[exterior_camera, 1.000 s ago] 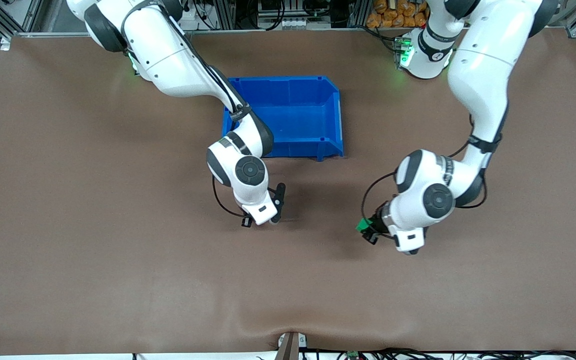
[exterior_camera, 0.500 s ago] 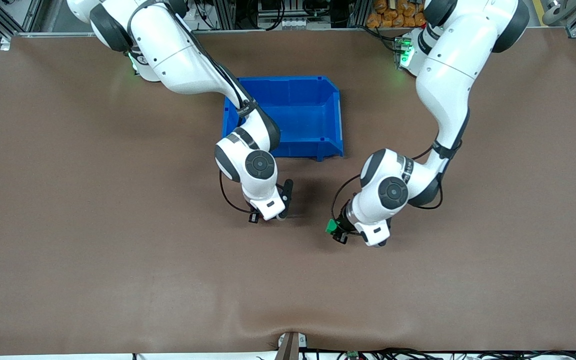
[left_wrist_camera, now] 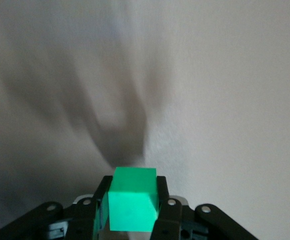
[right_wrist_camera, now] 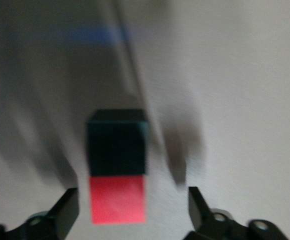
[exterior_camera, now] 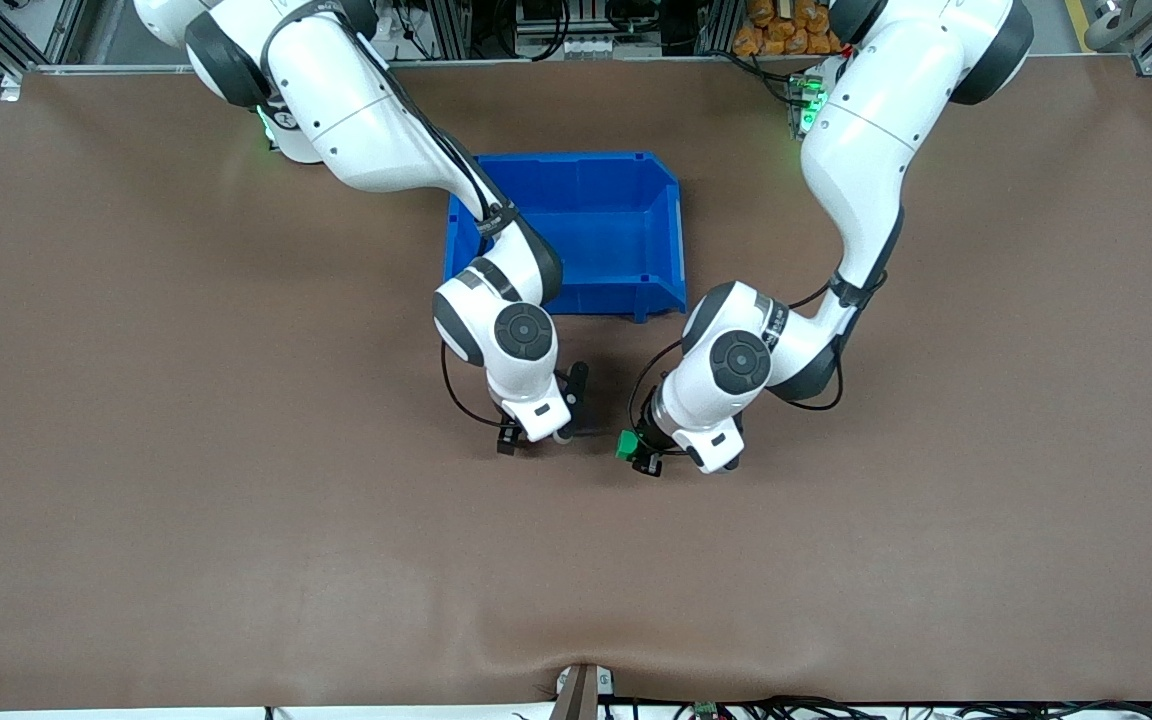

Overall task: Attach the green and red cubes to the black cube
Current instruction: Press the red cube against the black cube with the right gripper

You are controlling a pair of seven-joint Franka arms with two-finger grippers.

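Observation:
In the right wrist view a red cube and a black cube lie on the table, touching side by side. My right gripper is open above them, its fingers on either side of the red cube with gaps. In the front view the right gripper hides both cubes. My left gripper is shut on the green cube, held just above the table beside the right gripper. The left wrist view shows the green cube clamped between the fingers.
An open blue bin stands on the brown table, farther from the front camera than both grippers. The right arm's forearm passes over the bin's corner. Bare brown table surrounds the grippers.
My left gripper has carried the green cube a long way toward the right gripper. The right gripper has shifted slightly toward the left arm's end.

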